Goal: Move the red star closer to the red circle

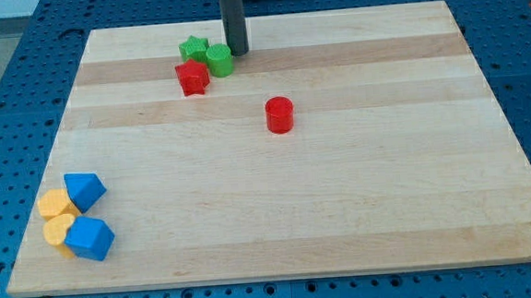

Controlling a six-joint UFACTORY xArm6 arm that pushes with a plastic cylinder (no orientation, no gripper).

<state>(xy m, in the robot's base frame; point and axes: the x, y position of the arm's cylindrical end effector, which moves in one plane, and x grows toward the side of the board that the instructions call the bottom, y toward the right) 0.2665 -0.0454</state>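
Observation:
The red star (192, 78) lies near the view's top, left of centre, on the wooden board (361, 208). The red circle (280, 114) stands apart from it, down and to the view's right. A green star (195, 50) and a green circle (219, 59) sit close against the red star's upper side. My tip (238, 52) rests on the board just right of the green circle, above and right of the red star.
Two blue blocks (84, 190) (90, 238) and two yellow blocks (55, 204) (60, 229) cluster at the board's bottom left corner. A blue perforated table (3, 82) surrounds the board.

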